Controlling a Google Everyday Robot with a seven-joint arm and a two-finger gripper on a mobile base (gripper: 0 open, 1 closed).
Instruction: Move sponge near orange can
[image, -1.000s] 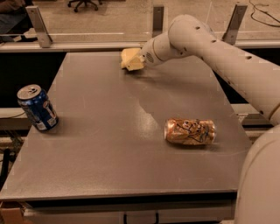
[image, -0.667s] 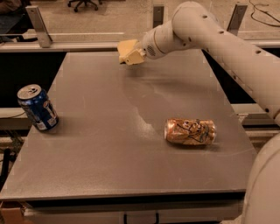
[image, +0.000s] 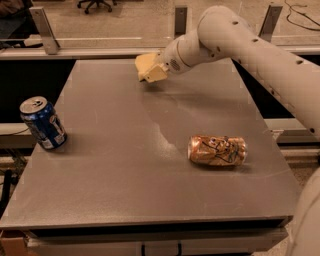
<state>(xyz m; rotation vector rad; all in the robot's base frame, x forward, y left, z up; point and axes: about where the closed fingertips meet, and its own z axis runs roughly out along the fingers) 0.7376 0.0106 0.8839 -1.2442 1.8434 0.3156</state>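
The sponge is held in my gripper above the far middle of the grey table, lifted off the surface. The gripper is shut on the sponge, at the end of my cream arm that reaches in from the right. The orange can lies on its side on the right half of the table, well in front of and to the right of the sponge.
A blue can with a silver top stands upright near the table's left edge. A rail with metal posts runs behind the table. My arm spans the table's right rear corner.
The gripper has lifted the sponge off the table's far edge and carried it slightly up and toward the near side. The cans have not moved.
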